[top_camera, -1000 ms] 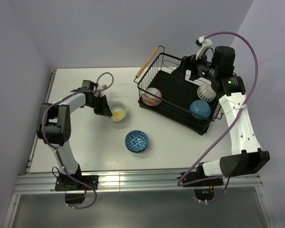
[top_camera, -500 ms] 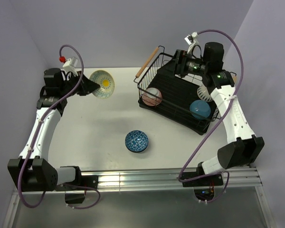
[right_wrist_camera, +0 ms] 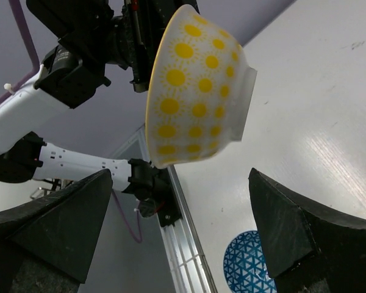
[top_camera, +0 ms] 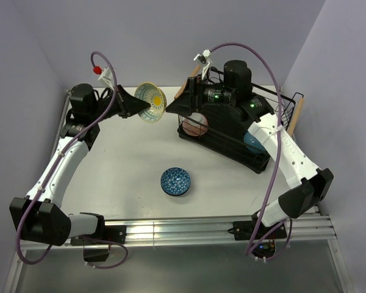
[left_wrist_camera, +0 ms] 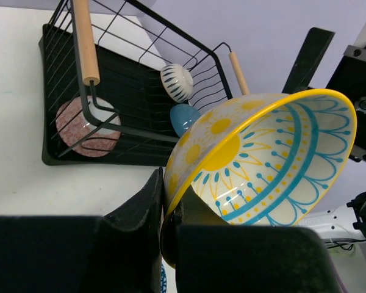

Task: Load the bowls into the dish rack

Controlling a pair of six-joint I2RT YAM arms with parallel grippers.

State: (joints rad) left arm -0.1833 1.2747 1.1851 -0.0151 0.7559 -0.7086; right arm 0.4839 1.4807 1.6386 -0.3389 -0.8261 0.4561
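Observation:
My left gripper (left_wrist_camera: 168, 207) is shut on the rim of a yellow-and-white bowl (left_wrist_camera: 268, 159) with blue lines inside. It holds the bowl (top_camera: 150, 102) tilted in the air, just left of the dish rack (top_camera: 222, 131). My right gripper (right_wrist_camera: 180, 177) stands open facing the bowl's yellow-dotted outside (right_wrist_camera: 195, 85), with nothing between its fingers. In the top view the right gripper (top_camera: 184, 101) hovers over the rack's left end. The rack (left_wrist_camera: 128, 79) holds a pink speckled bowl (left_wrist_camera: 85, 127), a light blue bowl (left_wrist_camera: 183, 117) and a white striped bowl (left_wrist_camera: 176, 82).
A dark blue patterned bowl (top_camera: 175, 181) sits upright on the white table (top_camera: 122, 165), in front of the rack. The rack's wooden handles (top_camera: 182, 90) stick up at both ends. Walls close in at the back and on both sides.
The left arm has carried the yellow bowl up and to the right, towards the rack. The right arm has swung left over the rack to face the bowl, still open.

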